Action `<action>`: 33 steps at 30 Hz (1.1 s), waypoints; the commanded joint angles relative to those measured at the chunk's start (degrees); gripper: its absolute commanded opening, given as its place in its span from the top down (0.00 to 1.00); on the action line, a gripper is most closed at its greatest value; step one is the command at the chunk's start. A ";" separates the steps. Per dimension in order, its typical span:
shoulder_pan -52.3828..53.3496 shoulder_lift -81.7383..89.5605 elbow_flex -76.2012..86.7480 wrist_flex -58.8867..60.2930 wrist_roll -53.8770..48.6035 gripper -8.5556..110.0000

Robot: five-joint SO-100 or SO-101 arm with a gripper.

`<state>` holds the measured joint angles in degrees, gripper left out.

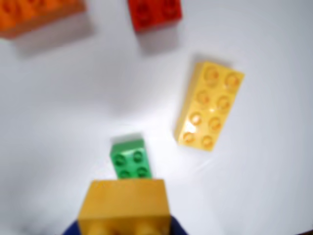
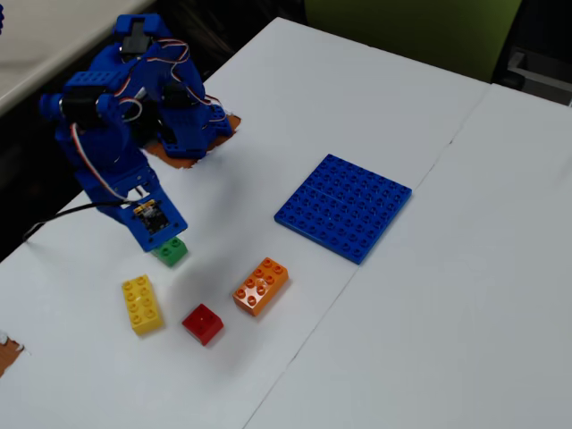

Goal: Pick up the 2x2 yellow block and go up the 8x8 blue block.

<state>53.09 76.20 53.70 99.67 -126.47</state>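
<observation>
In the wrist view the 2x2 yellow block (image 1: pixel 124 203) sits at the bottom centre, held between the blue jaws of my gripper (image 1: pixel 124 229), which is shut on it. It hangs above the white table, just in front of a small green brick (image 1: pixel 129 159). In the fixed view my gripper (image 2: pixel 159 228) is at the left, right over the green brick (image 2: pixel 170 251); the yellow block does not show clearly there. The 8x8 blue block (image 2: pixel 344 207) lies flat at the table's middle, well to the right of the gripper. It is out of the wrist view.
A long yellow eight-stud brick (image 1: pixel 209 105) (image 2: pixel 142 304), a red brick (image 1: pixel 154 13) (image 2: pixel 203 323) and an orange brick (image 1: pixel 34 14) (image 2: pixel 261 286) lie on the table near the gripper. The arm's base (image 2: pixel 183 125) stands at the back left.
</observation>
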 commanded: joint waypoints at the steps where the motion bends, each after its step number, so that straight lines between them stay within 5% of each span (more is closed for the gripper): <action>1: -8.17 5.62 -0.97 0.35 9.14 0.93; 18: -40.69 -2.55 -12.83 -2.29 26.19 0.93; 33: -52.21 -6.06 -13.80 0.44 28.56 0.93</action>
<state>2.72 69.87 42.89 99.84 -98.88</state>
